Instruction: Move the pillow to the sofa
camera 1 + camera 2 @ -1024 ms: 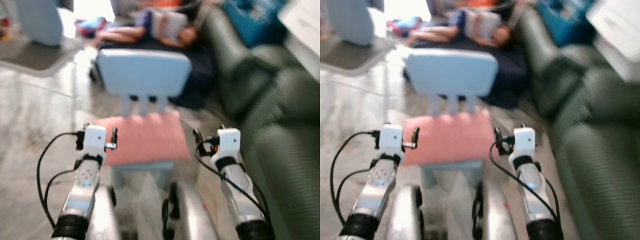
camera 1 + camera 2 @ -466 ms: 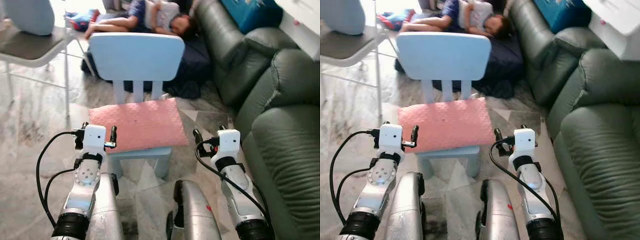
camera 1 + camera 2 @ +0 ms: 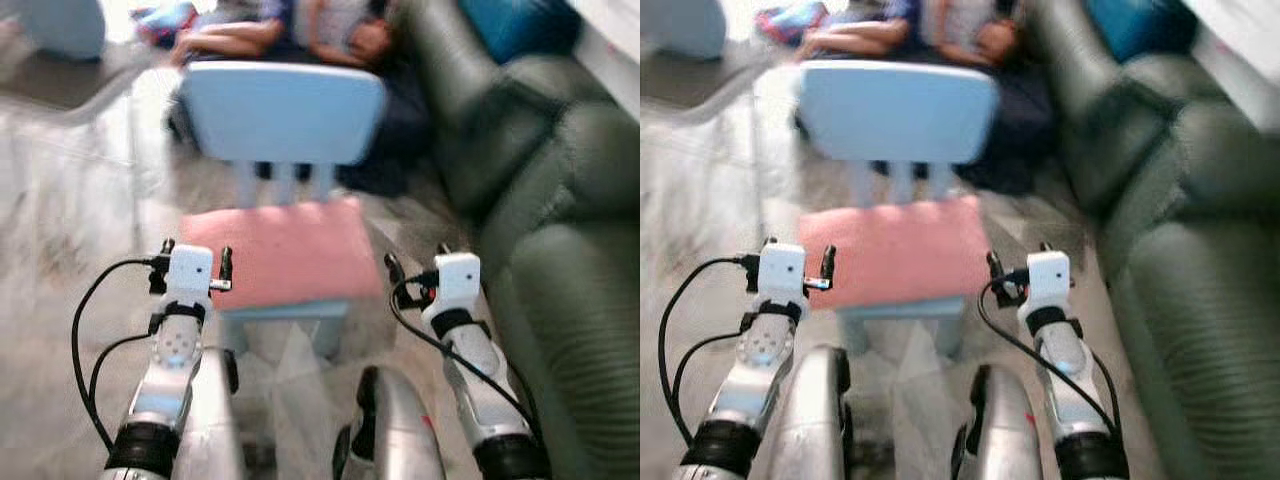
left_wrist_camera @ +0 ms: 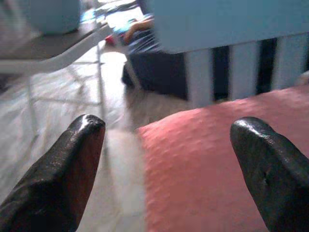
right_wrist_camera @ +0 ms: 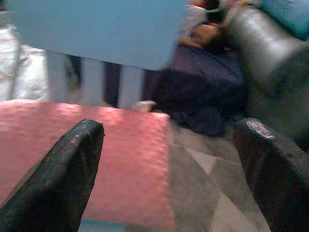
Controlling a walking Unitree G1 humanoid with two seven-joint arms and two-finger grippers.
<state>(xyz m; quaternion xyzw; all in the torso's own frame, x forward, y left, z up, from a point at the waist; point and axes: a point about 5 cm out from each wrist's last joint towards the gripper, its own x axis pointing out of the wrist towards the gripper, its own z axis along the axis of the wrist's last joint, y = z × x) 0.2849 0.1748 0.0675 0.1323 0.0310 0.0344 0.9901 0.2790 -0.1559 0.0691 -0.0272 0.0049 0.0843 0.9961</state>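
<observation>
A pink pillow (image 3: 283, 253) is seen lying flat on the seat of a small light-blue chair (image 3: 283, 110), directly ahead of the robot and below the chair's broad backrest, which is carried on 3 short slats. The pillow covers nearly the whole seat, and its dimpled surface is shown more closely in both wrist views. The left gripper (image 4: 169, 159) is held just short of the pillow's left front corner, with its 2 black fingers spread wide and nothing between them; the pillow's left edge and the pale floor beside it are framed in the gap. The right gripper (image 5: 176, 166) is held just short of the pillow's right front corner, likewise spread wide and empty, with the pillow's right edge and the floor seen between its fingers. Neither gripper is touching the pillow. A dark green sofa (image 3: 560, 230) is placed along the robot's right, near the chair, and its cushions extend toward the far end of the room. Beyond the chair, a person (image 3: 300, 30) is seen lying on a dark mat on the floor beside the far end of the sofa. The marbled floor (image 3: 70, 220) is blurred in the head views, so finer detail cannot be made out.
</observation>
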